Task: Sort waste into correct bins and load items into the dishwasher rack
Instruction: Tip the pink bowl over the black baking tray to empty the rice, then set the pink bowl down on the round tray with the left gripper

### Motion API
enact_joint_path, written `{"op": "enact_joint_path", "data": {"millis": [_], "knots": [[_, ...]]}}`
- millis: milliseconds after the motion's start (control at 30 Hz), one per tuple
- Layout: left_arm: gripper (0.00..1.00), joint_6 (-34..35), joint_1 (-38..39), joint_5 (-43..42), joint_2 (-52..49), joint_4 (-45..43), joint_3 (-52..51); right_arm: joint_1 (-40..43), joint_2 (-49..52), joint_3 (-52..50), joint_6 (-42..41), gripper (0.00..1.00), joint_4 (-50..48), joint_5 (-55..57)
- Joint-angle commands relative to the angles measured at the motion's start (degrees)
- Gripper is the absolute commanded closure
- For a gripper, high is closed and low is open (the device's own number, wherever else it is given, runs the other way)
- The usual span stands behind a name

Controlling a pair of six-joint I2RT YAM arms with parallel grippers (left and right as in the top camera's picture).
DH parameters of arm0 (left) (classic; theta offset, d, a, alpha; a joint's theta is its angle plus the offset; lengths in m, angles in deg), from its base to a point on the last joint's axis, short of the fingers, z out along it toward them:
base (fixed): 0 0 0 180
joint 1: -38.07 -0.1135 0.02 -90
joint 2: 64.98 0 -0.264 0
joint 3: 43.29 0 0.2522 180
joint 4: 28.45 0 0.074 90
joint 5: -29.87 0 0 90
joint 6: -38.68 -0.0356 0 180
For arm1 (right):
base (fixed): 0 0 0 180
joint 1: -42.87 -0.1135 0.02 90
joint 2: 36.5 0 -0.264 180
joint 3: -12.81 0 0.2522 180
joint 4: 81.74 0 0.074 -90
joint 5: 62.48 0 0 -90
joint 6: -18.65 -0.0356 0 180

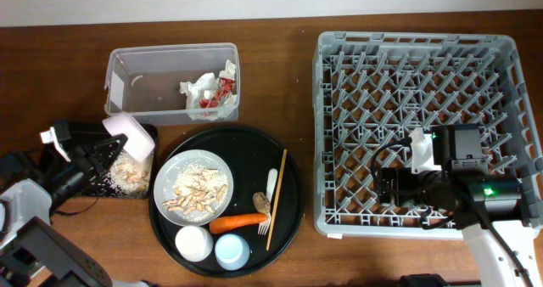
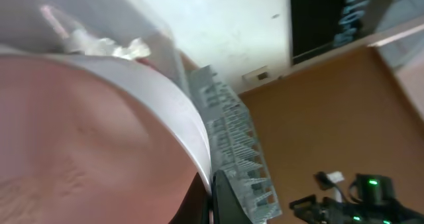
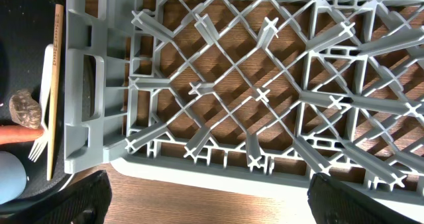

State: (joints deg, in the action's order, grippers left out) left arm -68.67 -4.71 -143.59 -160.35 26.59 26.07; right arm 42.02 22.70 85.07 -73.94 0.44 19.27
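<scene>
Your left hand (image 1: 103, 155) is at the left edge of the wooden table (image 1: 280, 75), clenched on a pale pink plastic cup (image 1: 127, 132). The cup is tilted over the small dark bin (image 1: 153, 143) that holds crumbly food scraps. In the left wrist view the pink cup fills the lower left of the picture, and you can see the fingertips at the bottom centre.

Your right hand (image 3: 209, 201) hangs over the near left part of the grey plastic dishwasher rack (image 1: 416, 39). Its two fingers are spread wide with nothing between them.

Behind the dark bin stands the clear plastic bin (image 1: 119, 66) with crumpled red-and-white wrappers in its right end.

Between the bins and the rack lies the round black tray (image 1: 254, 151). On it you have:
- a white plate (image 1: 200, 155) of pale food scraps,
- an orange carrot (image 1: 237, 222) just below the plate,
- a white plastic fork (image 1: 271, 189) beside a wooden chopstick (image 1: 278, 194),
- a white cup (image 1: 193, 243) and a light blue cup (image 1: 231, 251) side by side at the near edge.
</scene>
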Motion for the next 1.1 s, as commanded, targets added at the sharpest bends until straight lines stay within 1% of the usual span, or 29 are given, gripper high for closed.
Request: {"op": "enact_joint_path", "data": {"millis": [0,67,100,133,167,200,233,267,300,333,367,400,433,467,533,600,667,733,800,900,933,1033,1067], "knots": [[1.00,1.44,-0.15,5.16,0.57,-0.13,-0.37,-0.28,0.00,0.94,0.00,0.02,-0.02,-0.11],[1.00,1.42,-0.15,4.57,0.59,-0.11,-0.37,-0.28,0.00,0.94,0.00,0.02,-0.02,-0.11],[1.00,-4.02,-0.15,-5.92,0.59,-0.09,-0.37,-0.28,0.00,0.94,0.00,0.01,-0.02,-0.11],[1.00,-4.42,-0.26,-6.73,0.59,-0.52,-0.26,-0.28,0.00,0.94,0.00,0.02,-0.02,-0.11],[1.00,-2.36,-0.94,-3.56,0.50,-0.52,-0.26,-0.28,0.00,0.94,-0.02,0.02,-0.02,-0.11],[1.00,1.77,-1.51,1.44,0.52,-0.66,-0.26,-0.28,0.00,0.94,0.00,0.02,-0.04,-0.11],[1.00,2.43,-2.56,-2.67,0.55,-0.46,-0.28,-0.28,0.00,0.94,0.00,0.02,-0.04,-0.11],[1.00,-0.11,-3.30,-6.38,0.92,-0.57,-0.04,-0.28,0.00,0.94,-0.02,0.02,-0.02,-0.11],[1.00,0.42,-3.69,-3.82,0.92,-1.05,-0.04,-0.28,0.00,0.94,-0.02,0.02,-0.02,-0.11],[1.00,4.07,-4.11,-0.79,0.79,-1.20,-0.04,-0.28,0.00,0.94,-0.02,0.02,-0.02,-0.11],[1.00,2.49,-4.09,-6.75,0.96,-0.28,0.09,-0.28,0.00,0.94,0.00,0.02,-0.02,-0.11],[1.00,2.27,-4.11,-5.64,1.16,-1.57,0.17,-0.28,0.00,0.94,-0.02,0.02,-0.02,-0.11],[1.00,4.26,-4.26,-2.89,1.16,-2.23,0.17,-0.28,0.00,0.94,-0.02,0.02,-0.02,-0.11],[1.00,4.70,-4.26,-2.21,1.16,-2.14,0.17,-0.28,0.00,0.94,0.00,0.02,-0.02,-0.11],[1.00,5.75,-4.24,-3.19,1.18,-2.01,0.17,-0.28,0.00,0.94,0.00,0.01,0.11,-0.11],[1.00,5.73,-4.02,-6.73,1.60,-1.79,0.17,-0.28,0.00,0.94,-0.02,0.02,0.11,-0.11],[1.00,5.73,-0.37,-4.94,4.74,-1.81,0.17,-0.28,0.00,0.94,-0.02,0.02,0.20,-0.13],[1.00,5.79,4.61,-0.48,8.72,-1.77,0.17,-0.28,0.00,0.94,-0.02,0.02,0.20,-0.13],[1.00,7.80,10.25,6.73,13.07,-1.70,0.17,-0.28,0.00,0.94,-0.02,0.01,0.20,-0.13],[1.00,11.13,23.78,21.31,19.10,-1.60,0.17,-0.28,0.00,0.94,-0.02,0.02,0.17,-0.13],[1.00,12.44,30.27,26.25,20.02,-1.62,0.17,-0.28,0.00,0.94,-0.02,0.02,0.17,-0.13],[1.00,15.58,45.88,40.46,19.96,-2.64,0.17,-0.28,0.00,0.94,-0.02,0.02,0.20,-0.13],[1.00,16.55,49.00,43.32,19.93,-3.37,0.17,-0.28,0.00,0.94,-0.02,0.02,0.20,-0.13]]}}
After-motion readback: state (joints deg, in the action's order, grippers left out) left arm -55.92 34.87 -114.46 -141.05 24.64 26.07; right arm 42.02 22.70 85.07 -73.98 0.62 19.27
